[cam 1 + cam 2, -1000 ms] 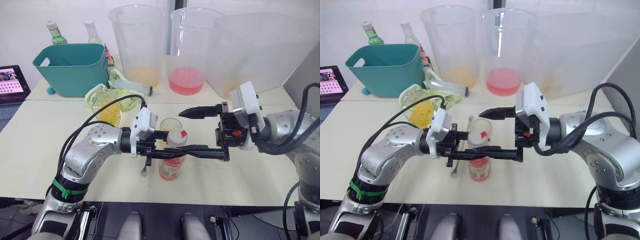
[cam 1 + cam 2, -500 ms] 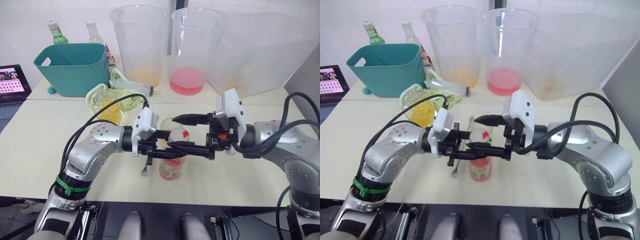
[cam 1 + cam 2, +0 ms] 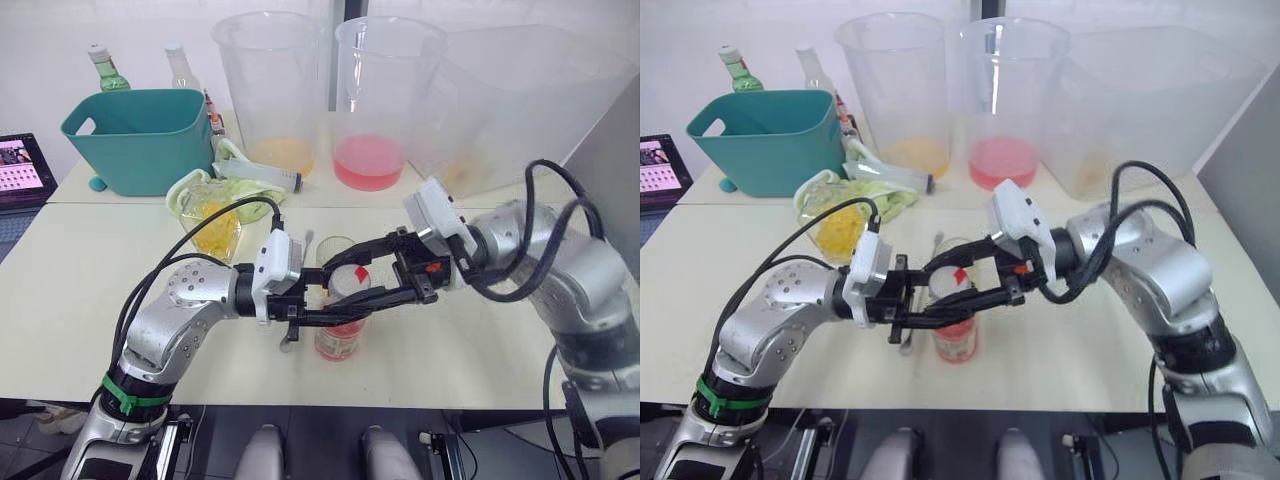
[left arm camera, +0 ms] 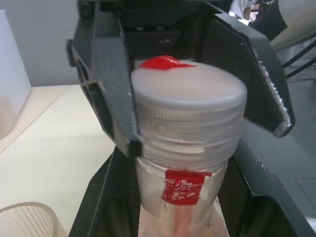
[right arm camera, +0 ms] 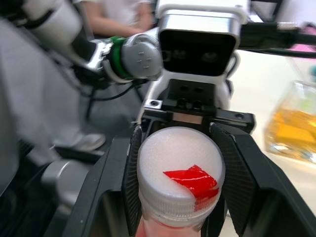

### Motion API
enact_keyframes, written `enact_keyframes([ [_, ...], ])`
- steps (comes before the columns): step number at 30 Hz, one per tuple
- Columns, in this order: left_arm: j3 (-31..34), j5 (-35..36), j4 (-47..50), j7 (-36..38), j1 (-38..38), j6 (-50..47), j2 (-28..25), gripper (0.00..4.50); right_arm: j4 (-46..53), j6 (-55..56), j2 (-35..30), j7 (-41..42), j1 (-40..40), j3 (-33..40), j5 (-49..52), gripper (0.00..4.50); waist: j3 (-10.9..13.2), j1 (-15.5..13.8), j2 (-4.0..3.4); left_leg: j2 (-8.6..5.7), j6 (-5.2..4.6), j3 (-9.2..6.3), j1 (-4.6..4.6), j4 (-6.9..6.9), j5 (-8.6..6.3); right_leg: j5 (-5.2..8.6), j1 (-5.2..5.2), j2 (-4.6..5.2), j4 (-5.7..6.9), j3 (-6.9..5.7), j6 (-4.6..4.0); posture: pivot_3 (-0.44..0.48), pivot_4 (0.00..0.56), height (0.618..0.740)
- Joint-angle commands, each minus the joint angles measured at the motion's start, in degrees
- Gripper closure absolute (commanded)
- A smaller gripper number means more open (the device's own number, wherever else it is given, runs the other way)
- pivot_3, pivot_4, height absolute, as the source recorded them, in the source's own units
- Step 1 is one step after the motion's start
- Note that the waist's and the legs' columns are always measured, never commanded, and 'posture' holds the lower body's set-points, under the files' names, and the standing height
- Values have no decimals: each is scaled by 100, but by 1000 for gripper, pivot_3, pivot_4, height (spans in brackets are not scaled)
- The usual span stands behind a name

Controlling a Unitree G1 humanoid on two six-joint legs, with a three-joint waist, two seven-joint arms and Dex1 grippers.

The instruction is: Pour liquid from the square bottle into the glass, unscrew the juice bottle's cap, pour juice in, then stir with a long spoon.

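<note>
The juice bottle (image 3: 338, 340) stands near the table's front edge with pinkish-red juice in its lower part. My left gripper (image 3: 335, 303) is shut on its neck from the left. My right gripper (image 3: 355, 285) reaches in from the right, its fingers (image 5: 133, 182) pressed on both sides of the white cap (image 5: 180, 170) with the red mark. The glass (image 3: 332, 248) stands just behind the bottle. Farther left sits the square bottle (image 3: 213, 228) with yellow liquid. The long spoon (image 3: 289, 342) lies on the table under my left gripper.
A teal basket (image 3: 140, 135) stands at the back left, with a green cloth (image 3: 245, 185) beside it. Two huge clear buckets (image 3: 270, 90) (image 3: 375, 100) and a clear tub (image 3: 530, 100) line the back. A laptop (image 3: 22, 165) sits at the far left.
My right gripper has moved left to the juice bottle and its wide-open fingers have shut on the cap. The left gripper has kept its hold on the bottle.
</note>
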State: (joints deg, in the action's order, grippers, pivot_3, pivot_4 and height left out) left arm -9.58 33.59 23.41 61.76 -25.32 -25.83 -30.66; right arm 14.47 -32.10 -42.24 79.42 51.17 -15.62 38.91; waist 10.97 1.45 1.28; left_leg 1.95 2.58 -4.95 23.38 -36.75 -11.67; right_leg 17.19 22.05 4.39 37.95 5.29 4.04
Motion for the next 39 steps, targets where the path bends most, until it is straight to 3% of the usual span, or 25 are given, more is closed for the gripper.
enact_keyframes([
  [1,-88,-152,-17,-19,373,-96,-200,2966,-917,764,18,1225,700,-490,-456,2795,0,16,0,0,0,-1,-3,-1,0,0,-2,1,1,0,0,0,150,733],
  [7,46,-25,177,-136,493,-139,-325,2966,-1559,1179,-43,1308,1297,-1022,-84,2795,0,46,0,1,0,-3,-5,1,0,0,-1,1,5,-2,-1,0,150,733],
  [9,67,44,219,-167,450,-203,-352,2966,-1556,954,-183,1308,1377,-1028,121,1738,0,61,0,1,0,-4,-4,2,0,-1,0,1,7,-3,-1,0,150,733],
  [14,-140,144,219,-282,117,-457,-258,2966,-1310,450,-278,1034,1099,-247,256,117,0,69,0,0,0,-4,2,2,0,-1,9,1,9,-2,-1,0,150,733],
  [19,-257,158,125,-265,-76,-515,-170,2966,-222,-308,-527,123,401,660,614,51,0,43,0,-4,-1,-6,14,3,-1,-1,13,4,7,-3,-1,0,150,733],
  [28,-468,55,-377,20,-316,-292,66,2966,1393,-1748,-326,-2518,-959,1972,1661,51,-1,-76,3,-4,-1,-4,14,-3,-1,0,8,3,2,-2,0,0,150,733],
  [33,-523,-69,-571,182,-316,-110,140,2966,2064,-1906,-18,-3574,-1537,2168,1877,51,-2,-74,2,-5,0,-4,18,-4,0,0,9,3,1,-1,0,0,150,733],
  [39,-551,-155,-636,251,-244,8,203,2966,2422,-2048,-72,-4065,-1764,2113,2001,51,-2,-83,4,-5,0,-5,18,-4,0,0,7,3,-1,-2,0,0,150,733],
])
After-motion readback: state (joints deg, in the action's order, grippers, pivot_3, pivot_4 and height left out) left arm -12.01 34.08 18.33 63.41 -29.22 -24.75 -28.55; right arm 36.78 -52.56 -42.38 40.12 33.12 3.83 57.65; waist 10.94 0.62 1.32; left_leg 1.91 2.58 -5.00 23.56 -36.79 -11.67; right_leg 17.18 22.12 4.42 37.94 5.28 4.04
